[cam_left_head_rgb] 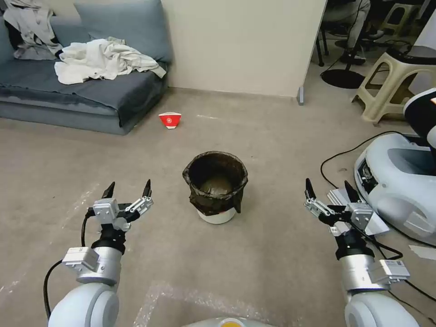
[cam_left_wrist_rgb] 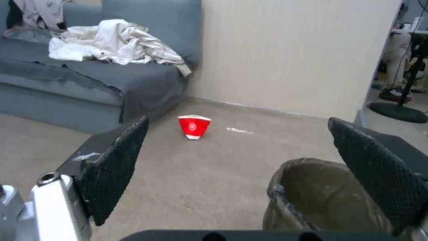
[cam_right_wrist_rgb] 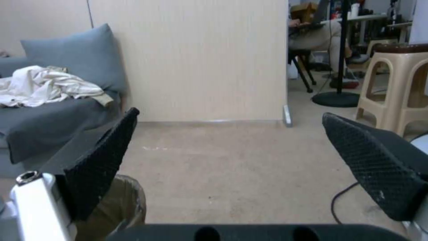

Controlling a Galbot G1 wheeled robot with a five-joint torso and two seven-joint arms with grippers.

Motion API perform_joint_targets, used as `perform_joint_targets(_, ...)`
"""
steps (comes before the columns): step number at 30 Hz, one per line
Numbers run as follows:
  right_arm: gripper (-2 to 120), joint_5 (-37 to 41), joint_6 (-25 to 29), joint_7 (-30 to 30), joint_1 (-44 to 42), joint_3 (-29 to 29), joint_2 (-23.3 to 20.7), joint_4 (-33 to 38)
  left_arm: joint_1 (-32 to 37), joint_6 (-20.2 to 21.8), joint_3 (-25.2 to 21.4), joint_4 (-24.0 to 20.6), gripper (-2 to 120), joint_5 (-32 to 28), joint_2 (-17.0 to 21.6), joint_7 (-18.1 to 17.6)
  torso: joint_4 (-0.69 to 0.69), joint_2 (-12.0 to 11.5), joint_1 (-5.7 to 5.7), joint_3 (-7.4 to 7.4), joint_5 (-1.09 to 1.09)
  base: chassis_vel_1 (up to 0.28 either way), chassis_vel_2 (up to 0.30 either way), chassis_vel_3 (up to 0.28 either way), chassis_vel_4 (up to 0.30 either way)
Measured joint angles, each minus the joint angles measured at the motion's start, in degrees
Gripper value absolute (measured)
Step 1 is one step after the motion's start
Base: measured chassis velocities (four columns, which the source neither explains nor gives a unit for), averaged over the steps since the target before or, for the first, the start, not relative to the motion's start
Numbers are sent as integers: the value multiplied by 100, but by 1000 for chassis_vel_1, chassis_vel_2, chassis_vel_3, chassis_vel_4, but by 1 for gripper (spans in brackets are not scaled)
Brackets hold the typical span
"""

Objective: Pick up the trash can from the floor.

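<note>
The trash can (cam_left_head_rgb: 215,187), a small white bin lined with a dark crinkled bag folded over its rim, stands upright on the beige floor (cam_left_head_rgb: 272,145) straight ahead of me. My left gripper (cam_left_head_rgb: 128,190) hovers open to its left, about a bin's width away. My right gripper (cam_left_head_rgb: 330,190) hovers open farther off on its right. In the left wrist view the trash can (cam_left_wrist_rgb: 312,197) sits behind one open finger. The right wrist view catches the bag-lined trash can (cam_right_wrist_rgb: 118,204) past a finger.
A red-and-white paper cup (cam_left_head_rgb: 170,120) lies on the floor beyond the bin, near a grey sofa (cam_left_head_rgb: 91,91) strewn with clothes. Another robot's white base (cam_left_head_rgb: 399,181) with black cables sits at the right. A beige stool (cam_left_head_rgb: 395,81) stands behind it.
</note>
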Motion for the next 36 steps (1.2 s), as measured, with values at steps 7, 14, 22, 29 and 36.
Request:
perform_joint_targets(7,100,-13,-5,-5,-3,-2,20,-5,-9,1,0,15,100,-11,17,-6,0,0,1,0,0,-101,110,104,-96)
perform_joint_targets(14,100,-25,-7,-14,-15,-21,49,-5,-6,0,-4,15,100,-15,46,-19,0,0,1,0,1,-97,97,97,-101)
perform_joint_targets(22,100,-30,-8,-22,-18,-32,63,-5,-12,0,-8,15,100,-19,81,-38,0,0,0,0,0,-86,94,83,-95)
perform_joint_targets(29,100,-38,-7,-26,-4,-36,56,-32,-39,0,-4,44,100,-21,90,-40,0,0,0,0,1,-81,84,84,-85)
perform_joint_targets(36,100,-173,138,-73,38,-43,49,-136,-112,16,53,138,100,-51,167,-62,1,0,1,0,0,-26,39,21,-30)
